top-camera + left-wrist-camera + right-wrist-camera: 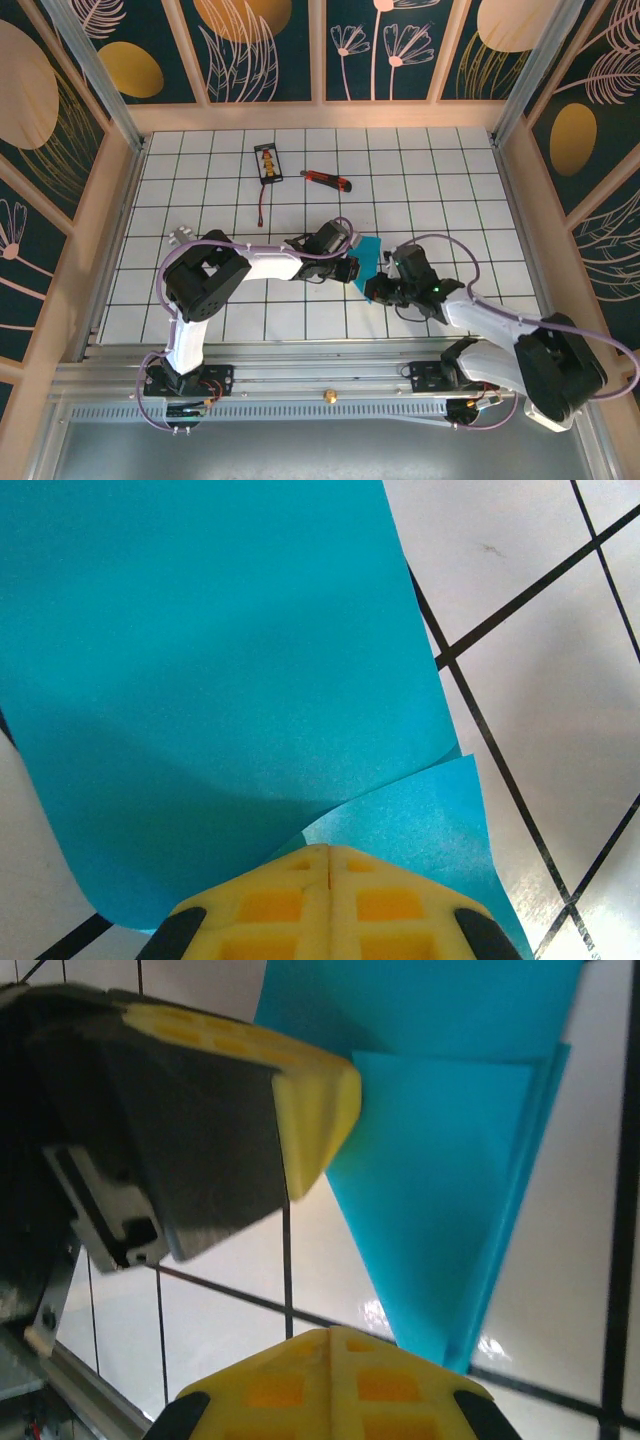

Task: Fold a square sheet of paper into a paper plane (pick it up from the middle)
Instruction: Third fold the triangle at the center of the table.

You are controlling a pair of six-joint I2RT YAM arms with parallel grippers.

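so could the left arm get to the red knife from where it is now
Probably yes. The utility knife lies on white tiles beyond the left tool, nothing between them, and the bent arm has stretch to spare. But the tool is shut against the blue paper, so it must leave that first.

Creased cyan-blue paper sheet [368, 258] partly hidden by left hand [348, 269] and right hand [382, 290]; wrist views crop its edges.

Both arms are bent inward, with the grippers set close together.
The left gripper [328, 852] and right gripper [330, 1335] are seen with fingers pressed together.
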